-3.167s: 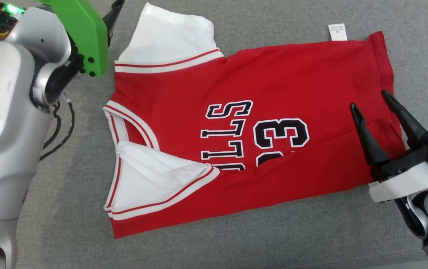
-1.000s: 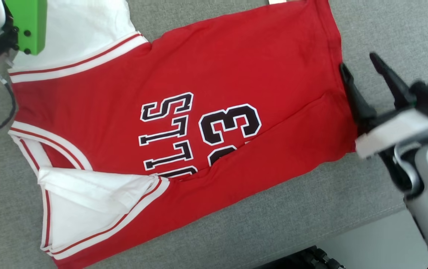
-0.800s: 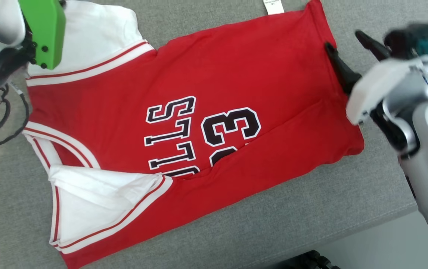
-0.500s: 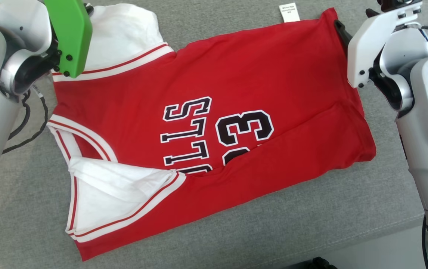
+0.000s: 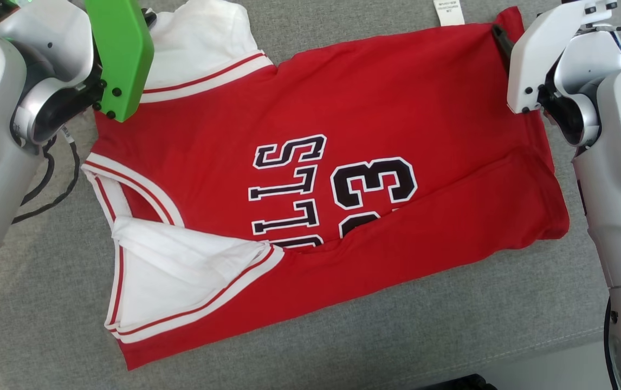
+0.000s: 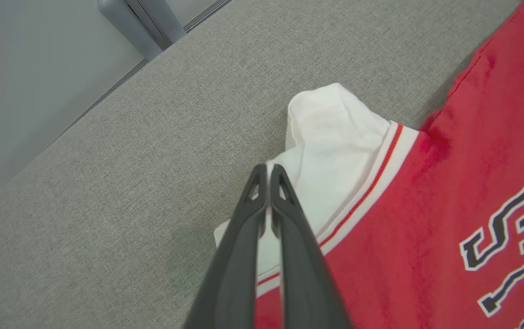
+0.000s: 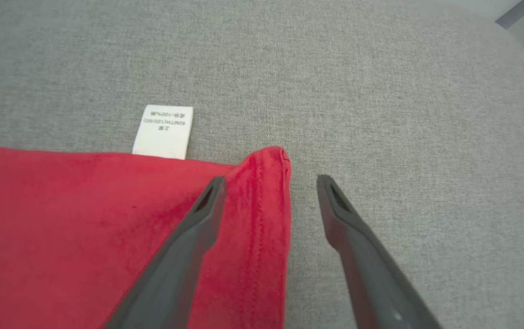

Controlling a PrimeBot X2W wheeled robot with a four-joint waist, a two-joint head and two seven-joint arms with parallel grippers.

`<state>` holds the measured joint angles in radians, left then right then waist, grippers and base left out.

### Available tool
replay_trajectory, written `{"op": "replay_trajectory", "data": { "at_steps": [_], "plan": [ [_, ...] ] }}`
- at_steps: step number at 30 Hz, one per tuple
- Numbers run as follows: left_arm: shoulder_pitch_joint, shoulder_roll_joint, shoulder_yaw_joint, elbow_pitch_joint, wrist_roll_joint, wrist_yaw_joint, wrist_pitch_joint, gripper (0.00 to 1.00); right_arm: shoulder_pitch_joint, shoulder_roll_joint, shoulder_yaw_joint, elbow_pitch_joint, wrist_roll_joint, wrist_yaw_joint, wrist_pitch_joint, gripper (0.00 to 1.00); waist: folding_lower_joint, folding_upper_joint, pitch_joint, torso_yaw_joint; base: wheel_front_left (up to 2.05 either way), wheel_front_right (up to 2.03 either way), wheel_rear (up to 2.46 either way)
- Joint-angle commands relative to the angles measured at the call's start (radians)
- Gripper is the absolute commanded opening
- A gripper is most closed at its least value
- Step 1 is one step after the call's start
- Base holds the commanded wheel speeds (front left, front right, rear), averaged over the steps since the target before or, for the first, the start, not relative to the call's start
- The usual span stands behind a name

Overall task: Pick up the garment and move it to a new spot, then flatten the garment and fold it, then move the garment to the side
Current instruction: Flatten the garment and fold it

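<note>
The jersey (image 5: 397, 108) lies flat on the grey cushion (image 5: 343, 346), collar to the left and hem to the right. Its near long edge (image 5: 451, 216) is already folded over the number, so I judge the far edge is the one to fold now.

Left gripper (image 6: 267, 170): fingers pressed together at the edge of the far-left white sleeve (image 6: 335, 132). It looks like a thin pinch of that cloth, but how deep it goes I cannot tell.

Right gripper (image 7: 271, 183): jaws wide apart and holding nothing. They straddle the far-right hem corner (image 7: 271, 157), one finger over red cloth and the other over bare cushion. The care label (image 7: 163, 131) sticks out just left of that corner.

To do this step well:
- Drop the right fingers until they touch the cushion before you close, so you catch every layer at the corner.
- Bite behind the hem stitching, not on the very tip, or it will probably slip out.
- Keep clear of the label; don't grab it alone.
- Match both arms: lift together and low, and carry the far edge toward the near side in parallel so the fold line runs straight.
- Don't pull left and right apart hard. The sleeve pinch looks shallow and may let go.
- Watch that the near fold doesn't drag open as the cloth moves.
</note>
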<state>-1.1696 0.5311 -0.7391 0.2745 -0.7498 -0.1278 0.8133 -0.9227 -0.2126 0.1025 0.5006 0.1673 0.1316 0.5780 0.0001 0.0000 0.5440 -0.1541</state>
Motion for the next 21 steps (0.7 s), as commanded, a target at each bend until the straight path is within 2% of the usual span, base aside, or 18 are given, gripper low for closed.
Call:
{"op": "replay_trajectory", "data": {
  "at_steps": [1, 5, 6, 7, 10, 14, 21],
  "plan": [
    [-0.011, 0.013, -0.001, -0.004, -0.005, -0.003, 0.005, 0.00, -0.015, 0.000, 0.002, 0.007, 0.007, -0.002, -0.012, 1.00, -0.0001, 0.0000, 0.005, 0.002, 0.00, 0.00, 0.00],
    [-0.016, 0.021, -0.005, -0.008, -0.009, -0.003, 0.006, 0.00, -0.030, -0.002, 0.013, 0.025, 0.017, -0.002, -0.033, 0.94, -0.0001, 0.0000, 0.010, 0.005, 0.00, 0.00, 0.00],
    [-0.017, 0.022, -0.006, -0.008, -0.009, -0.003, 0.007, 0.00, -0.034, -0.002, 0.015, 0.029, 0.017, -0.002, -0.037, 0.87, -0.0001, 0.0000, 0.011, 0.006, 0.00, 0.00, 0.00],
    [-0.017, 0.023, -0.007, -0.007, -0.011, -0.003, 0.007, 0.00, -0.036, -0.003, 0.018, 0.035, 0.020, -0.002, -0.039, 0.73, -0.0001, 0.0000, 0.012, 0.008, 0.00, 0.00, 0.00],
    [-0.026, 0.022, -0.009, -0.012, -0.010, -0.003, 0.006, 0.00, -0.046, -0.010, 0.025, 0.045, 0.021, -0.002, -0.046, 0.58, -0.0001, 0.0000, 0.019, 0.016, 0.00, 0.00, 0.00],
    [-0.027, 0.028, -0.011, -0.012, -0.010, -0.003, 0.000, 0.00, -0.053, -0.017, 0.037, 0.057, 0.025, -0.002, -0.057, 0.00, -0.0001, 0.0000, 0.025, 0.022, 0.00, 0.00, 0.00],
    [-0.025, 0.037, -0.015, -0.020, -0.008, -0.003, -0.049, 0.00, -0.067, -0.033, 0.055, 0.054, 0.039, -0.002, -0.090, 0.00, -0.0001, 0.0000, 0.017, 0.026, 0.00, 0.00, 0.00]
  ]
}}
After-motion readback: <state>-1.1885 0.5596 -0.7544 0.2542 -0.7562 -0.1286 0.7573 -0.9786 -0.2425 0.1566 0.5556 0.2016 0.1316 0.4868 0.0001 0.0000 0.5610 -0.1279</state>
